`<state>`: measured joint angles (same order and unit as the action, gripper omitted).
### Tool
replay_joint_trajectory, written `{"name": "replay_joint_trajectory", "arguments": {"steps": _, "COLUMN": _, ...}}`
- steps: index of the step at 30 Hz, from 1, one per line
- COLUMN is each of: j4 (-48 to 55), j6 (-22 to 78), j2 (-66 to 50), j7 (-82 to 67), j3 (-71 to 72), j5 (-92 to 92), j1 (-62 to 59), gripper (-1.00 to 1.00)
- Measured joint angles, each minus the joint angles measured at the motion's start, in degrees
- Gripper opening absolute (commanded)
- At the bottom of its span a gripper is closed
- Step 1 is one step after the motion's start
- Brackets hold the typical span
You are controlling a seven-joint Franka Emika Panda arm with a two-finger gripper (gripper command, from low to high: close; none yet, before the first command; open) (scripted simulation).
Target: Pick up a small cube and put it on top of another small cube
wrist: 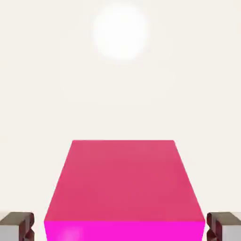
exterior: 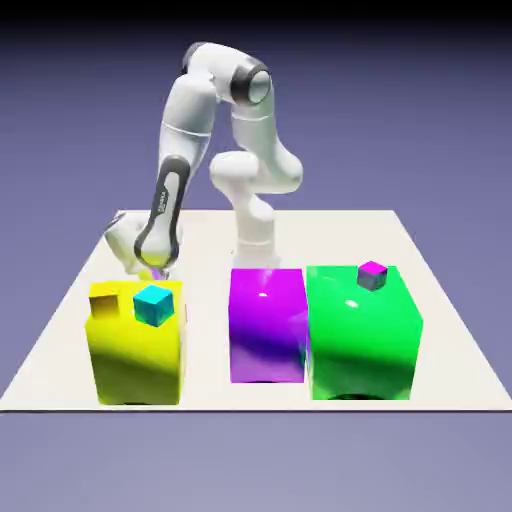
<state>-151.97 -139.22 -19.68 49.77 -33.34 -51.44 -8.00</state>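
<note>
**Pink cube framed between the gripper's tips behind the yellow block**

The small pink cube (wrist: 124, 188) was seen large in the hand view, lying on the pale desk (wrist: 117, 94) with a grey fingertip (wrist: 16, 227) set just beside each of its sides; whether the pads were already pressed on it could not be told. In the exterior view the cube was almost wholly hidden: the gripper (exterior: 157, 270) was lowered behind the yellow block (exterior: 137, 350), near the teal cube (exterior: 153, 305) and the orange cube (exterior: 104, 302) on top of it. A purple-topped cube (exterior: 372, 273) was perched on the green block (exterior: 362, 335), beside the purple block (exterior: 267, 325). If the squeeze were uneven or incomplete, the cube could be slipped or twisted on lifting; the yellow block's rear edge could also be clipped on the way up.
</note>
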Motion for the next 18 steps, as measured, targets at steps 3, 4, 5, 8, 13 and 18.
{"name": "replay_joint_trajectory", "arguments": {"steps": 3, "j4": -0.6, "j6": 1.8, "j2": 5.2, "j7": 5.1, "j3": -4.2, "j5": 7.4, "j1": 1.6, "gripper": -1.0}}
{"name": "replay_joint_trajectory", "arguments": {"steps": 4, "j4": -0.7, "j6": 2.4, "j2": 6.9, "j7": 6.9, "j3": -5.5, "j5": 9.9, "j1": 2.1, "gripper": -1.0}}
{"name": "replay_joint_trajectory", "arguments": {"steps": 5, "j4": -0.9, "j6": 3.0, "j2": 8.6, "j7": 8.6, "j3": -6.9, "j5": 12.4, "j1": 2.6, "gripper": -1.0}}
{"name": "replay_joint_trajectory", "arguments": {"steps": 8, "j4": -1.3, "j6": 4.6, "j2": 13.8, "j7": 12.8, "j3": -11.0, "j5": 19.2, "j1": 4.0, "gripper": -1.0}}
{"name": "replay_joint_trajectory", "arguments": {"steps": 13, "j4": 4.9, "j6": 2.8, "j2": 21.5, "j7": 7.6, "j3": -11.3, "j5": 19.3, "j1": -1.4, "gripper": -1.0}}
{"name": "replay_joint_trajectory", "arguments": {"steps": 18, "j4": 11.9, "j6": 3.4, "j2": 23.9, "j7": 20.1, "j3": -3.2, "j5": 20.8, "j1": -7.5, "gripper": -1.0}}
